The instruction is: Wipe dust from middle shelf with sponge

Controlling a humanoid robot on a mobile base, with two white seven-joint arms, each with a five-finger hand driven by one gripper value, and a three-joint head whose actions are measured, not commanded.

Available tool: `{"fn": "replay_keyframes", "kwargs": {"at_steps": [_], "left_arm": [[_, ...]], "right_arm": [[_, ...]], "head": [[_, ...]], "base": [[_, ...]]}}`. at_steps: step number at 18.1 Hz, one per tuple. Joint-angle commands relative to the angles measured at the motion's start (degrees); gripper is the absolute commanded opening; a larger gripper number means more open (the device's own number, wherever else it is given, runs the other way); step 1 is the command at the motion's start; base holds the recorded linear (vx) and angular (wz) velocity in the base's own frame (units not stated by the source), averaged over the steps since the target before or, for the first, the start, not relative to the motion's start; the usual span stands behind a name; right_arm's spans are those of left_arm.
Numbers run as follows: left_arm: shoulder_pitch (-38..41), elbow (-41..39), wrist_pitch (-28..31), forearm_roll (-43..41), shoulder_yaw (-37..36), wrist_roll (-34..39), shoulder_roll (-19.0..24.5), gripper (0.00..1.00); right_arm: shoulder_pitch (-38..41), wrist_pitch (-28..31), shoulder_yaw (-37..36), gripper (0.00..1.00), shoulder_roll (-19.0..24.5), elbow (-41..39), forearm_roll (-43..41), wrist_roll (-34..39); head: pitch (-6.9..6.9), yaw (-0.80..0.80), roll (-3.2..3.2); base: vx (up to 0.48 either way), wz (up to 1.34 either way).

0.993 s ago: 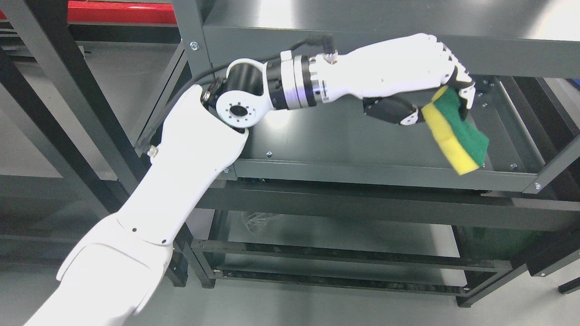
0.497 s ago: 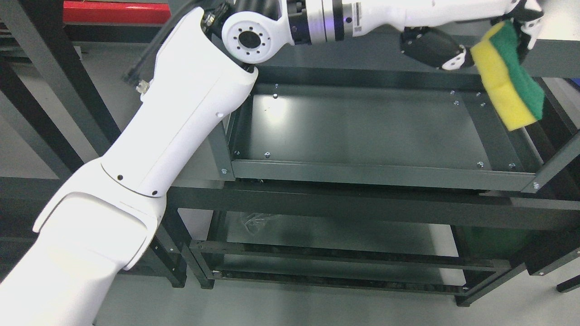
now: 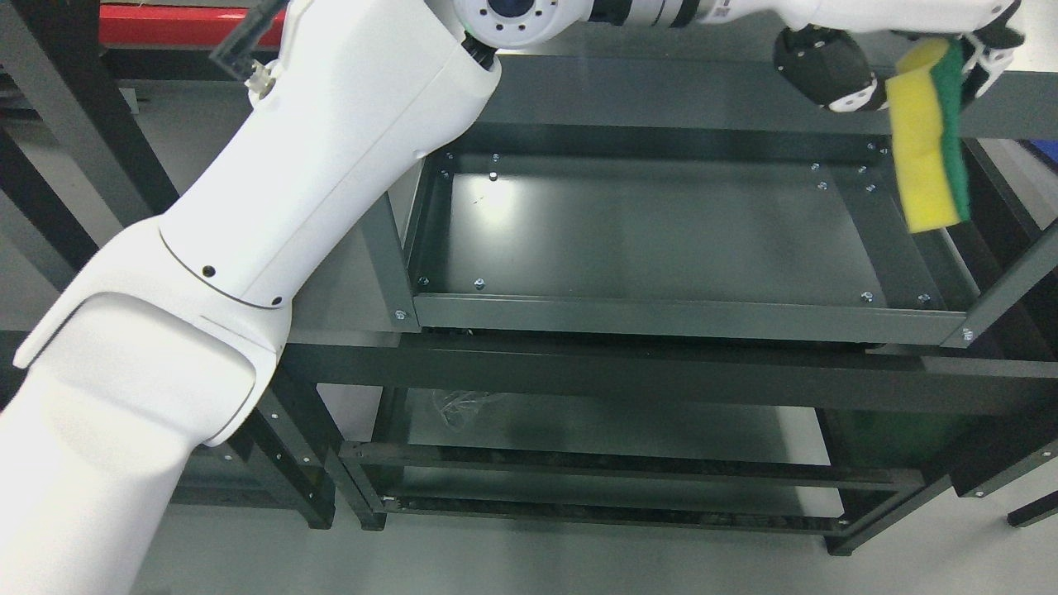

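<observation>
My left arm rises from the lower left across the picture to the top right corner. There my left hand (image 3: pixel 917 49) is shut on a yellow and green sponge (image 3: pixel 930 140), which hangs down from the fingers in front of the upper shelf's front edge. The sponge is held above the right end of the dark grey middle shelf tray (image 3: pixel 661 318) and does not touch it. Much of the hand is cut off by the top of the picture. My right arm does not show.
The dark metal rack has an upper shelf (image 3: pixel 661 91) at the top and a lower shelf (image 3: pixel 612 430) with a crumpled clear plastic bag (image 3: pixel 459 405). Upright posts stand at the left (image 3: pixel 388 273) and right (image 3: pixel 1004 289). A red bar (image 3: pixel 157 16) lies at the top left.
The left arm has lifted up and to the right, taking the sponge from over the middle shelf to the upper shelf's edge. The sponge now hangs more upright. The camera has shifted slightly.
</observation>
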Motion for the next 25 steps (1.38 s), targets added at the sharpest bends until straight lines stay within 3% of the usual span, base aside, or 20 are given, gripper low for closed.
{"fn": "replay_keyframes", "kwargs": {"at_steps": [1, 4, 9, 15, 19, 22, 25], "left_arm": [[-2.3, -0.9, -3.1, -3.2, 0.0, -6.9, 1.0, 0.03], [-1.3, -4.6, -8.2, -3.1, 4.2, -11.0, 4.3, 0.03], [7.7, -16.0, -9.5, -0.9, 16.6, -22.5, 12.9, 0.04], [10.0, -18.4, -12.7, 10.1, 21.1, -23.3, 33.4, 0.06], [10.0, -18.5, -12.7, 17.5, 21.2, -23.2, 43.0, 0.07], [10.1, -18.5, -12.7, 18.2, 20.8, -23.1, 42.5, 0.07], [9.7, -18.4, -12.7, 16.3, 20.4, -23.0, 34.1, 0.06]], "right_arm": [[0.0, 0.0, 0.0, 1.0, -1.0, -1.0, 0.0, 0.0], [0.0, 0.0, 0.0, 1.0, -1.0, -1.0, 0.0, 0.0], [0.0, 0.0, 0.0, 1.0, -1.0, -1.0, 0.0, 0.0], [0.0, 0.0, 0.0, 1.0, -1.0, -1.0, 0.0, 0.0], [0.0, 0.0, 0.0, 1.0, -1.0, -1.0, 0.0, 0.0], [0.0, 0.0, 0.0, 1.0, -1.0, -1.0, 0.0, 0.0], [0.0, 0.0, 0.0, 1.0, -1.0, -1.0, 0.0, 0.0]], "head": [[0.0, 0.0, 0.0], [0.0, 0.0, 0.0], [0.0, 0.0, 0.0], [0.0, 0.0, 0.0], [0.0, 0.0, 0.0], [0.0, 0.0, 0.0], [0.0, 0.0, 0.0]], "base": [[0.008, -0.06], [0.006, -0.05], [0.0, 0.0], [0.0, 0.0], [0.001, -0.01], [0.0, 0.0], [0.0, 0.0]]}}
